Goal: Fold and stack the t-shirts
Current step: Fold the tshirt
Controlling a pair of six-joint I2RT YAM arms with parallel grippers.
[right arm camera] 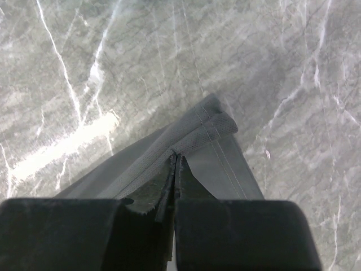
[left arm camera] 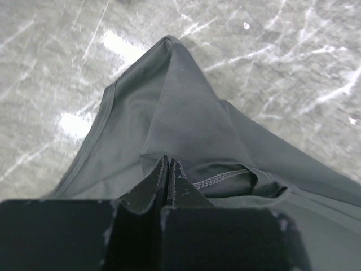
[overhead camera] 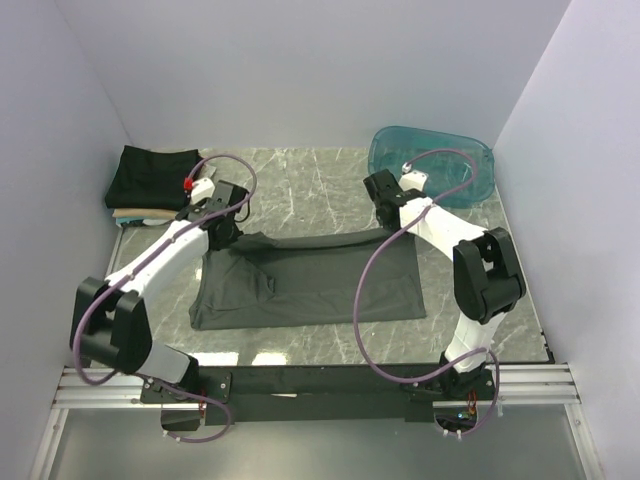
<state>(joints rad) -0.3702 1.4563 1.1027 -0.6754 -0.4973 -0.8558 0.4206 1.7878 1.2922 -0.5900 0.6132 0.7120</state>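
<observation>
Well, I have the left gripper (overhead camera: 224,228) clamped on the far left corner of the charcoal t-shirt (overhead camera: 310,285), and the right gripper (overhead camera: 386,222) clamped on its far right corner. The shirt lies spread in the middle of the surface (overhead camera: 310,180), far edge lifted. Folded shirts (overhead camera: 150,180) sit stacked back left; this one's fold looks barely begun.

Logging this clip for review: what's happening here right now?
Both arms are working on the grey t-shirt. The left arm and right arm each have their jaws shut on its far edge, one near each corner, holding that edge up off the marble table while the near part lies flat. A stack of folded shirts, black on top, sits at the far left corner; a teal tub at the far right.
</observation>
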